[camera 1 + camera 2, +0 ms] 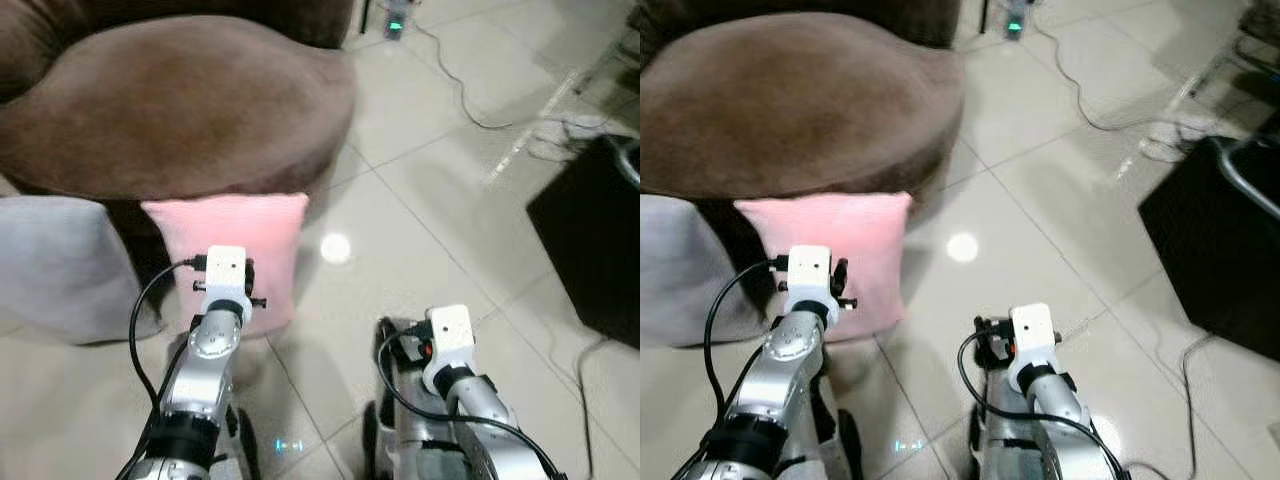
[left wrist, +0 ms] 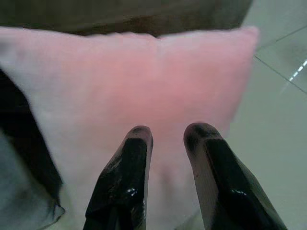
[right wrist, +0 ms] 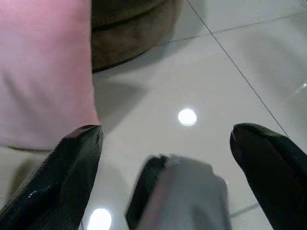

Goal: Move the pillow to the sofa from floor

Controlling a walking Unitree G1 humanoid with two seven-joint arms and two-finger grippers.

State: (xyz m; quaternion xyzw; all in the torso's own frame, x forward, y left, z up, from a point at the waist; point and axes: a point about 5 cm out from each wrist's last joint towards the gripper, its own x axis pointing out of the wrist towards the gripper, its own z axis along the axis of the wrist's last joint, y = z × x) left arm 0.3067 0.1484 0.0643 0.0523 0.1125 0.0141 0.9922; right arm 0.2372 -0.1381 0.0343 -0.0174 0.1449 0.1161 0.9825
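— Item one?
— Pink pillow (image 1: 250, 245). Standing on edge on the tiled floor (image 1: 420, 230), leaning against the front of the brown sofa (image 1: 180, 100). Not on the seat.

— Neighbouring pieces?
— Grey cushion (image 1: 55, 265), just beside the pink one on the robot's left, also against the sofa base. Black box-like object (image 1: 590, 240) well apart at the right. Cables (image 1: 470, 105) trailing across the tiles beyond.

— Left gripper (image 2: 168, 136)?
— Raised directly in front of the pillow's face. Fingers (image 2: 136, 143) narrowly parted, tips at or just short of the fabric; contact impossible to confirm. Nothing clamped between them.

— Right gripper (image 3: 165, 134)?
— Low over bare tile, to the right of the pillow. Fingers (image 3: 81, 143) spread wide, holding nothing. Pillow edge near one fingertip, apart from it.
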